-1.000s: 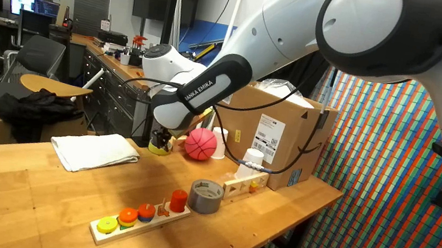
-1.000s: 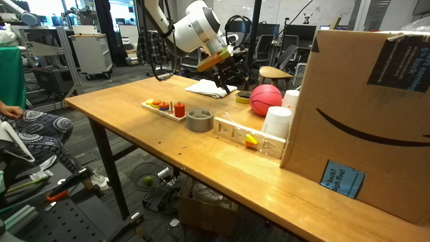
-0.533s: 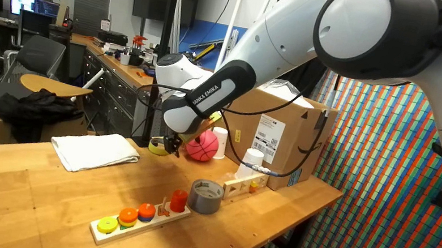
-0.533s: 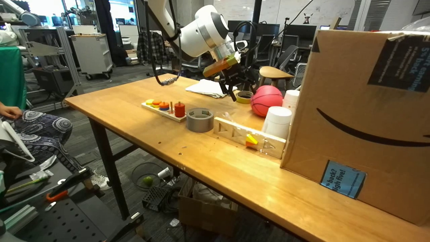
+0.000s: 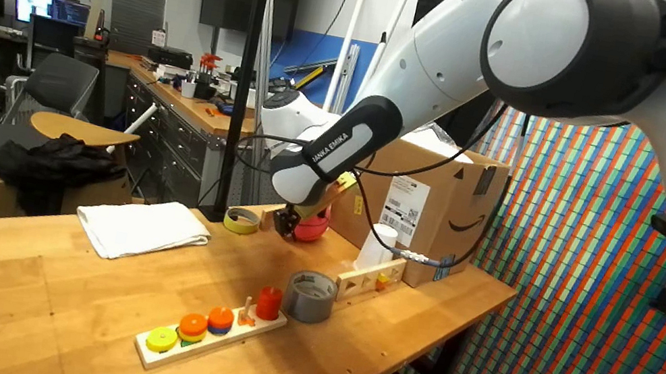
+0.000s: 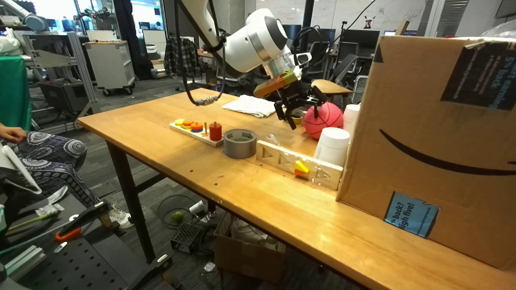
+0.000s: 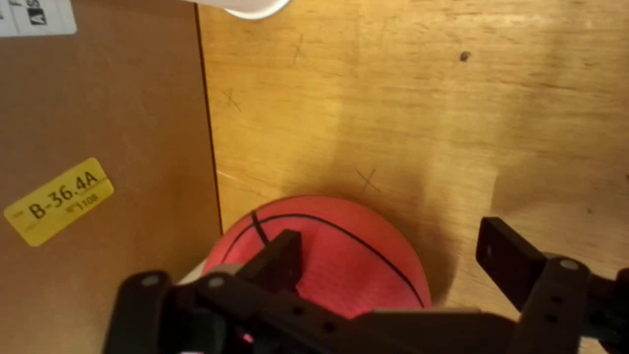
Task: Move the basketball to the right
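Observation:
The basketball is pink-red with black lines and sits on the wooden table. It shows in an exterior view [image 6: 329, 121], is partly hidden behind the gripper in an exterior view [image 5: 313, 228], and fills the lower middle of the wrist view [image 7: 339, 260]. My gripper [image 7: 393, 255] is open with nothing between its fingers. In the wrist view, its left finger overlaps the ball and its right finger is over bare table beside it. In both exterior views the gripper [image 5: 286, 221] [image 6: 305, 119] is tilted at the ball's side. One finger seems to touch the ball.
A large cardboard box [image 6: 435, 121] stands close to the ball. White cups [image 6: 333, 141] [image 6: 351, 114] stand between ball and box. A wooden shape board [image 6: 278, 157], grey tape [image 5: 310, 299], yellow tape [image 5: 241, 221], a ring stacker [image 5: 210, 337] and a white cloth [image 5: 140, 228] lie on the table.
My gripper has moved right and lower in an exterior view, reaching the ball and covering much of it in an exterior view. The ball and the cup behind it have shifted slightly right.

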Controlling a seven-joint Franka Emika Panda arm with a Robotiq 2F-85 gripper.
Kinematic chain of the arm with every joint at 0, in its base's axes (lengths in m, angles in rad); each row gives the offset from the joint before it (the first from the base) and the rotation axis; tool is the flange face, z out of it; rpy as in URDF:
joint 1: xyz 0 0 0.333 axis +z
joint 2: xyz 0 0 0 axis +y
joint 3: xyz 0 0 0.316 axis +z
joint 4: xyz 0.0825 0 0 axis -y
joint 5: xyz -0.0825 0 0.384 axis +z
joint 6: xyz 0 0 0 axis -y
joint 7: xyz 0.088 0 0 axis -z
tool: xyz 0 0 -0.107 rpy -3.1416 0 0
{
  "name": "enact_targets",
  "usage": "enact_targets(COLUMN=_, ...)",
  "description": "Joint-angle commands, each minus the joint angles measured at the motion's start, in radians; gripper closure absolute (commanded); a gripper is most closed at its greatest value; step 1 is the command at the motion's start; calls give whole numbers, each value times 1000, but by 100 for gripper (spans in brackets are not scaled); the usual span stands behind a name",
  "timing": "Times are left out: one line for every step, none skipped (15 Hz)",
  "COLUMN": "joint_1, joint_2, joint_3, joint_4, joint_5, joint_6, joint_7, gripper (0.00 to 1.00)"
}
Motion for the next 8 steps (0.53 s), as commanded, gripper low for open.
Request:
enact_targets(joint_1=-15, joint_2=-47, joint_3=-27, joint_4=-50, joint_5=13, joint_6=4, joint_7=-7, gripper=0)
enact_targets(joint_1=-19, joint_2=-52, joint_3=-31, joint_4=-56, joint_5=13, joint_6=3, joint_7=-6, gripper=0)
enact_targets(joint_1=-22, joint_2=-57, joint_3=-35, joint_4=-62, joint_5=12, joint_6=2, joint_7=-6, gripper=0)
enact_targets(joint_1=-23, joint_2=-62, joint_3=-38, joint_4=-68, joint_5=8, joint_6=1, joint_7=-3, gripper=0)
enact_targets(joint_1=-23, joint_2=-68, joint_3=-41, joint_4=-72, joint_5=6, joint_6=-1, joint_7=-2, gripper=0)
enact_targets(joint_1=-23, joint_2=-74, joint_3=-42, joint_4=-78, joint_5=4, joint_6=0, joint_7=0, gripper=0)
enact_targets(joint_1=-22, joint_2=-83, joint_3=-43, joint_4=-84, joint_5=2, joint_6=-1, joint_7=0, gripper=0)
enact_targets(joint_1=-21, joint_2=-92, joint_3=-43, joint_4=-92, joint_5=0, joint_6=0, joint_7=0, gripper=0)
